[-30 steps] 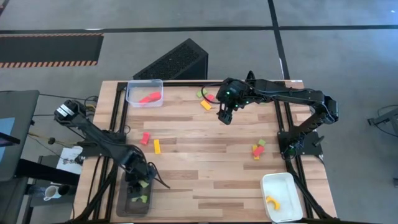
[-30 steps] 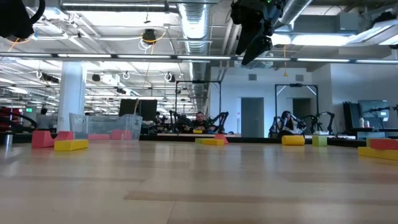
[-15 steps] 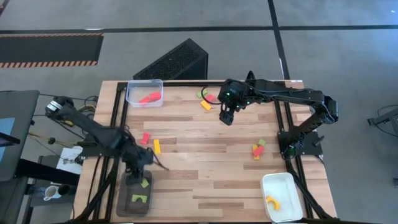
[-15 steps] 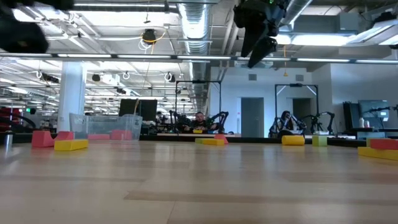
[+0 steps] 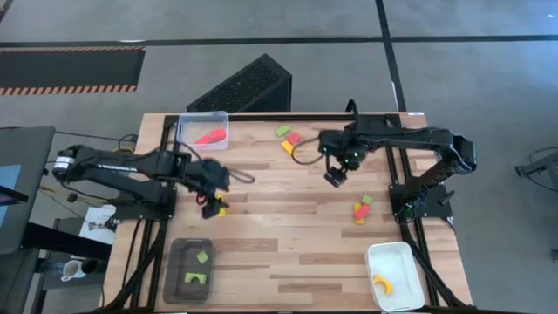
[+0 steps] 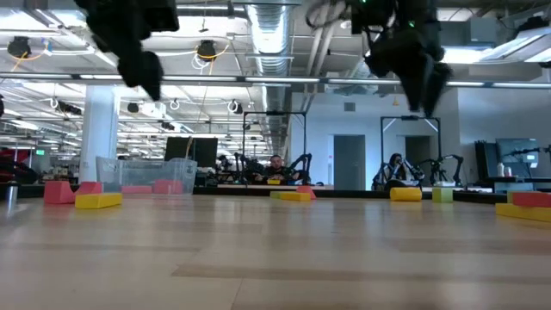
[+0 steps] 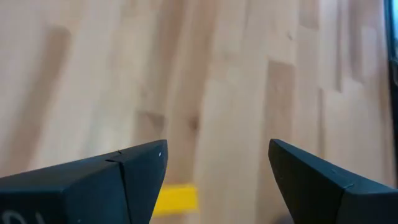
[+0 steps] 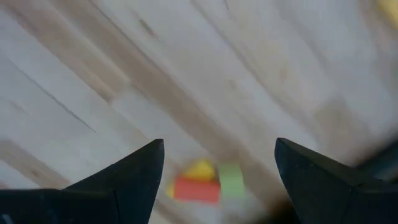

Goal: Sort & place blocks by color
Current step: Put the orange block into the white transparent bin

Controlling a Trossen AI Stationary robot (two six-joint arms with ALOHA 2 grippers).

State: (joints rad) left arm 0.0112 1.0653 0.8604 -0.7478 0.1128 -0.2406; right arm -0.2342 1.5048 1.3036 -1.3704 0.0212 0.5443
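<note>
My left gripper [image 5: 213, 194] [image 7: 217, 162] hangs open above the table's left middle, over a yellow bar [image 5: 221, 209] [image 7: 176, 199]. My right gripper [image 5: 335, 177] [image 8: 217, 160] is open above the right middle, short of a cluster of red, yellow and green blocks [image 5: 360, 209] [image 8: 200, 185]. A green, a red and a yellow block [image 5: 289, 139] lie near the far edge. The clear tray [image 5: 185, 138] holds a red piece, the dark grey tray [image 5: 173, 270] green pieces, and the white tray [image 5: 397, 260] a yellow arch. In the cluster, the red block rests on the yellow one.
A black perforated box [image 5: 244, 85] stands beyond the far edge. In the low view both grippers hang well above the tabletop, the left [image 6: 151, 77] and the right [image 6: 426, 95]. Bare wood stretches across the table's middle and near side between the trays.
My left gripper rose out of the dark grey tray, leaving a green block lying in it, and swung toward the far edge until it hung over the yellow bar. My right gripper moved from near the far-edge blocks toward the right and near side, closer to the mixed cluster.
</note>
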